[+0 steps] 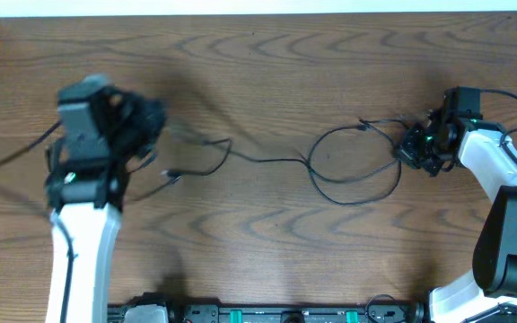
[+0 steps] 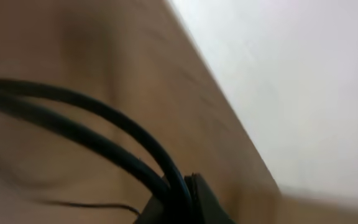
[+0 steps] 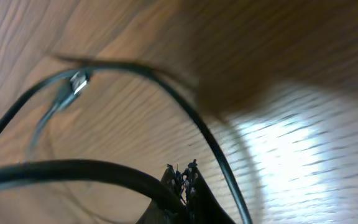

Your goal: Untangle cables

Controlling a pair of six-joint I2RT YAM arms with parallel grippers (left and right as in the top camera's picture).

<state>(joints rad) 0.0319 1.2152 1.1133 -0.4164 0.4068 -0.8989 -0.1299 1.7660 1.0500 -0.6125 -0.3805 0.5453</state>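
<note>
Black cable (image 1: 267, 160) lies on the wooden table (image 1: 258, 54), mid-frame in the overhead view. It makes one big loop (image 1: 348, 204) centre-right, then a thin run goes left to a small curl that ends in a plug (image 1: 174, 175), lower left of centre. A second plug (image 1: 363, 123) sits at the top of the loop, just left of the right gripper (image 1: 416, 148).

In the right wrist view the plug (image 3: 78, 81) is upper left, silver tip, blurred. The thin cable (image 3: 219, 158) arcs across the frame and passes just right of the fingertips. The right claw is closed tight, tips together at bottom centre. Can't tell if the cable is pinched between them or only runs beside them.

Left gripper (image 2: 191, 199) shows only as a dark tip at the bottom edge of a very blurred view, with two thick black arm leads (image 2: 92, 124) sweeping in from the left. It reads as closed, and a thin black cable shows at its fingertips. In the overhead view the left arm (image 1: 83, 224) is smeared at the left of the frame. Whether the faint blurred lines near it are cable, can't tell.
</note>
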